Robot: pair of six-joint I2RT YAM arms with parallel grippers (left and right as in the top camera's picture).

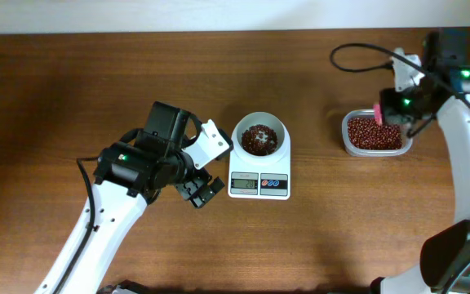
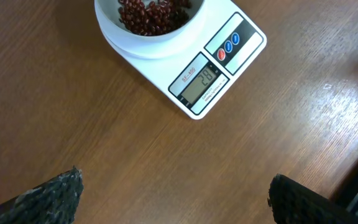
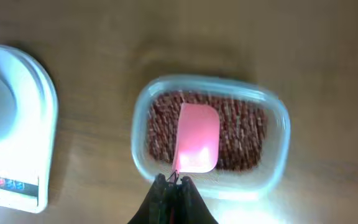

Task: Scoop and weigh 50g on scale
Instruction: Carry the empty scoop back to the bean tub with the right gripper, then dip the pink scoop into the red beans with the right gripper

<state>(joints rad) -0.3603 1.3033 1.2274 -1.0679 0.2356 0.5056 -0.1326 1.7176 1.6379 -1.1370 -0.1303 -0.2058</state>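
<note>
Spread wide and holding nothing, the fingers [image 2: 48, 196] of the left gripper [image 1: 201, 189] hang over bare table [image 1: 72, 90] just beside the left edge of the scale [image 1: 259, 184]. Any drift to the right from there could bump the scale and upset its reading. The bowl [image 1: 259, 122] on top already holds a modest heap of beans [image 1: 259, 139], and the display [image 2: 199, 82] seems to read 28, so roughly half the weight looks to be missing. One heaped scoop could then overshoot the target, which argues for tipping the load in gently. Well apart to the right sits the clear tub [image 1: 345, 144], full of the remaining beans. Nothing braces it, so a hard dig might push it along the wood. The pink spoon [image 3: 197, 146] lies over that heap, though whether it touches the beans cannot be told. Its thin handle is pinched at the very end by the right gripper [image 3: 173, 182], fingers pressed tight together. With so short a grip the spoon may twist under load and shed beans during the long carry to the bowl.
</note>
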